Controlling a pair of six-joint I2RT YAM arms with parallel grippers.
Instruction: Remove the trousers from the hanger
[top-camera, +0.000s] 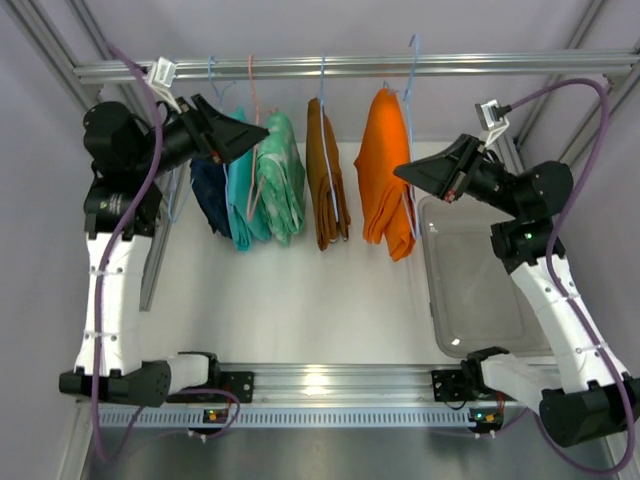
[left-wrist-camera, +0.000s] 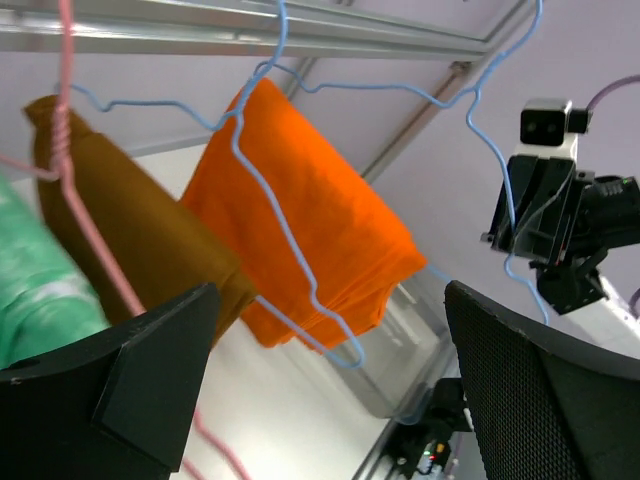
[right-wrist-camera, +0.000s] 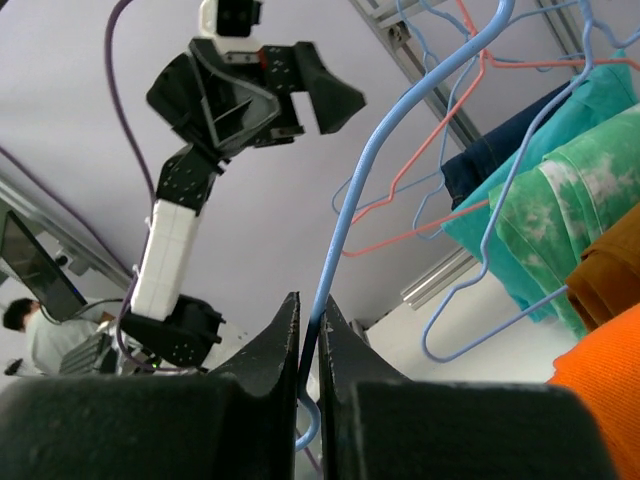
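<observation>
Pinching hanger (right-wrist-camera: 340, 225), right end effector (right-wrist-camera: 309, 335)

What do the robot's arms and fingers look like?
The left arm and right arm have white links with black joints and bases. A purple cable runs along each. The left gripper and right gripper are black wedges; the fingers are broad, black, finely textured. White camera blocks sit at the wrists.

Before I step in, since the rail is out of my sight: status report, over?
Left gripper open, by the teal garments. Right gripper shut on the hanger. Trousers draped on it, lifted off the rail. Brown garment hangs alongside.
</observation>
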